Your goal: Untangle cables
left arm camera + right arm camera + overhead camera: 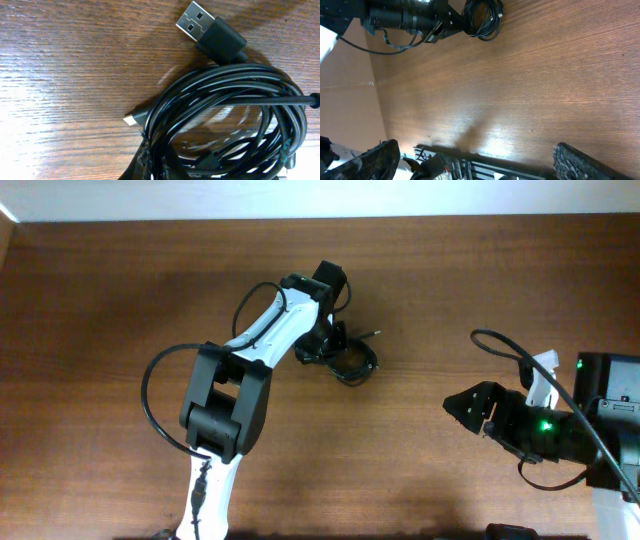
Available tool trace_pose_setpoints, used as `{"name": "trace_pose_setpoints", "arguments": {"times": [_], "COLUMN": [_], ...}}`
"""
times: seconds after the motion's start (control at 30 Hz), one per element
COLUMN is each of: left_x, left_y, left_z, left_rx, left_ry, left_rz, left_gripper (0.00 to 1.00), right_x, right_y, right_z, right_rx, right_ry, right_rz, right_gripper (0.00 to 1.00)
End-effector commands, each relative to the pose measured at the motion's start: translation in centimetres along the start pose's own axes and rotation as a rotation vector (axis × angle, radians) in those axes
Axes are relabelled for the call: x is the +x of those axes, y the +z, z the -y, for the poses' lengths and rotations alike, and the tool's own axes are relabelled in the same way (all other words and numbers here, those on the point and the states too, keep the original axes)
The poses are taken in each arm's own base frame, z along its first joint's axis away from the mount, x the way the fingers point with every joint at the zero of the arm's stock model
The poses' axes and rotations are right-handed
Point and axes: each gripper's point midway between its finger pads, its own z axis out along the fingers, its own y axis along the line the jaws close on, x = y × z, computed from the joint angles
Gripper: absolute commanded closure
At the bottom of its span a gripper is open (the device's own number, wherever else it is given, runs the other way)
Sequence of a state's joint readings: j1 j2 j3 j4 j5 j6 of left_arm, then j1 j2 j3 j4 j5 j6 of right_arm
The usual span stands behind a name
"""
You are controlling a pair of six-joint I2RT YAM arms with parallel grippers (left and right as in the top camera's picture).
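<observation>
Black coiled cables (235,70) are clenched in your left gripper (335,350); lift gently, watching the USB plug (200,22) at one o'clock; right gripper (468,406) hangs released.

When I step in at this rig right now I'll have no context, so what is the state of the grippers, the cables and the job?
Left gripper: shut, down at the edge of the cables; whether it pinches a strand is not visible.
Right gripper: open, empty, well apart from the tangle.
Cables: one coiled tangle on the table; a USB plug and a small connector tip stick out of it.
Done: nothing separated yet.
Left: pull the cords apart and lay each out on its own.
</observation>
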State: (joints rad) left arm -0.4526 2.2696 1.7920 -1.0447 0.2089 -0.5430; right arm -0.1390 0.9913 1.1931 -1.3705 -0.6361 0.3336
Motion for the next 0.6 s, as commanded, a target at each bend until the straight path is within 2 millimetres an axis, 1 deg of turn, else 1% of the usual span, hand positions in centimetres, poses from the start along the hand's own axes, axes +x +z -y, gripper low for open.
{"name": "trace_pose_setpoints", "arguments": {"times": [0.0,0.03,0.1,0.2,0.27,0.37,0.47,0.57], "left_x": [-0.2,-0.2,0.1,1.0,1.5,2.5,3.2,3.8], "left_y": [-0.9,-1.7,-3.2,-5.7,-7.3,-9.7,-11.0,-11.2], "left_z": [1.0,1.8,3.0,4.5,5.4,7.0,7.1,7.4], "left_rx": [0.02,0.051,0.101,0.164,0.203,0.292,0.296,0.314], "left_ry": [0.033,0.101,0.181,0.214,0.241,0.363,0.395,0.494], "left_rz": [0.0,-0.007,-0.026,-0.063,-0.078,-0.096,-0.107,-0.112], "left_gripper": [1.0,1.0,1.0,1.0,1.0,1.0,1.0,1.0], "right_x": [-0.3,-0.4,-0.6,-1.0,-1.6,-3.0,-4.6,-5.5], "right_y": [0.0,0.1,0.2,0.5,0.8,1.5,2.7,4.2], "right_z": [0.4,0.6,1.0,1.1,1.3,1.7,2.1,2.6], "right_rx": [0.021,0.031,0.051,0.056,0.061,0.074,0.075,0.075], "right_ry": [-0.006,-0.004,0.001,0.005,0.002,-0.002,0.007,0.029], "right_rz": [0.003,0.003,0.002,-0.002,0.003,0.015,0.009,-0.026], "right_gripper": [0.02,0.01,0.02,0.02,0.02,0.02,0.01,0.02]}}
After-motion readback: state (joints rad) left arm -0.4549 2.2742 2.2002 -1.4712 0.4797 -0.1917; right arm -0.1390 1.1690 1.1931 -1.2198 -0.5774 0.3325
